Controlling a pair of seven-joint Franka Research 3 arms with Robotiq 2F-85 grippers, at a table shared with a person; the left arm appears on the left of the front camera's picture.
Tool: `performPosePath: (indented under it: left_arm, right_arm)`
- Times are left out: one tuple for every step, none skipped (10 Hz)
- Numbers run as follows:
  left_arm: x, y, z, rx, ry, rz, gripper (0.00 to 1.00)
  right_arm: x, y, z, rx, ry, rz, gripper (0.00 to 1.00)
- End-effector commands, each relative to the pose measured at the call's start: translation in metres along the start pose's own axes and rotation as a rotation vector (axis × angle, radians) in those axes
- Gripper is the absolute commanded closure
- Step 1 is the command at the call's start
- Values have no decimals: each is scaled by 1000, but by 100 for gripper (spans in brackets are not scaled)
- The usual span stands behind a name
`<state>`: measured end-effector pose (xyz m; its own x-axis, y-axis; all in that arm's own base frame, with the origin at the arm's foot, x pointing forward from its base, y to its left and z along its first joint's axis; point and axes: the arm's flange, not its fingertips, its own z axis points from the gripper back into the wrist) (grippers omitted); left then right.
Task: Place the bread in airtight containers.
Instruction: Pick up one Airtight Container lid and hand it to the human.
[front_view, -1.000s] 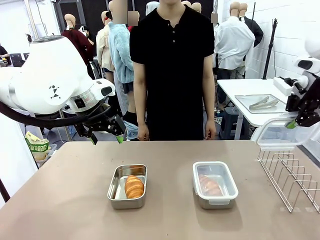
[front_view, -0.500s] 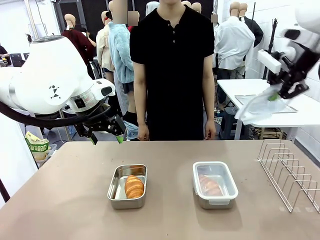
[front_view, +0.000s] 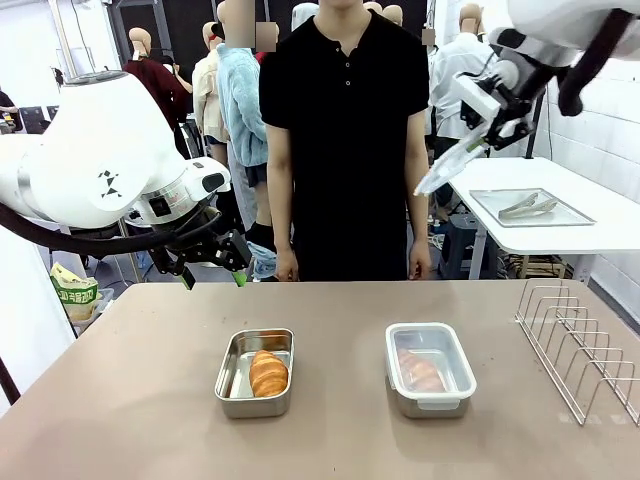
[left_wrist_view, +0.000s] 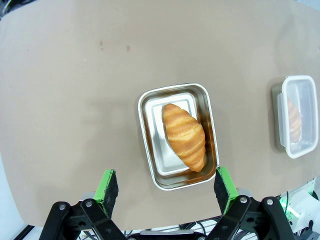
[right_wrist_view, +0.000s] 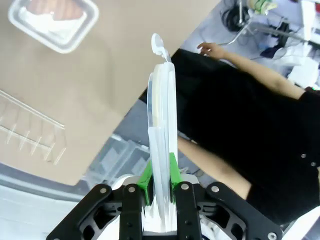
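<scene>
The left gripper (front_view: 213, 279) hangs unmoved, jaws wide apart, with the uncovered container (front_view: 250, 406) and its bread (front_view: 268, 372) on the table (front_view: 120, 400) just beyond its fingertips. The lidded container (front_view: 428, 405) with the second bread (front_view: 420, 372) sits farther aside. The right gripper (front_view: 480, 138), clamped on a clear lid (front_view: 445, 172), has swung up from the wire rack (front_view: 580, 350) and is now high above both.

Two small stainless-steel tins with rounded corners sit well apart on the brown table (front_view: 120, 400). The left tin (front_view: 250, 407) is open, and a glossy golden croissant-like roll (front_view: 268, 373) lies lengthwise inside it. The right tin (front_view: 425, 405) wears a clear snap lid (front_view: 448, 345), with a second roll (front_view: 420, 372) dimly visible beneath. A loose clear lid (front_view: 445, 172) hangs high above the table's far side, pinched edge-on in the right gripper (right_wrist_view: 160, 175).
</scene>
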<state>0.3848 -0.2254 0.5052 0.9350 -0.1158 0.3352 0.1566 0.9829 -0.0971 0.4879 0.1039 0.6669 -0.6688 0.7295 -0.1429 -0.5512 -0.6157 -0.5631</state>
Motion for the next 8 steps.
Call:
performPosePath:
  left_arm:
    - [1,1,1,7,-3,0,0]
    - [1,1,1,7,-3,0,0]
    - [1,1,1,7,-3,0,0]
    - [1,1,1,7,-3,0,0]
    - [1,1,1,7,-3,0,0]
    - [1,1,1,7,-3,0,0]
    - [1,1,1,7,-3,0,0]
    - [1,1,1,7,-3,0,0]
  right_arm:
    - [-18,-16,-18,-88,-79,17,100]
    - [-21,-24,-25,-123,-115,12,100]
    - [-23,-28,-32,-119,-114,0,100]
    - [-25,-29,-35,-115,-127,-20,100]
    - [-26,-28,-34,-74,-121,-38,100]
    - [-17,-28,-37,-99,-104,-19,100]
    - [-17,-28,-37,-99,-104,-19,100]
    - [-17,-28,-37,-99,-104,-19,100]
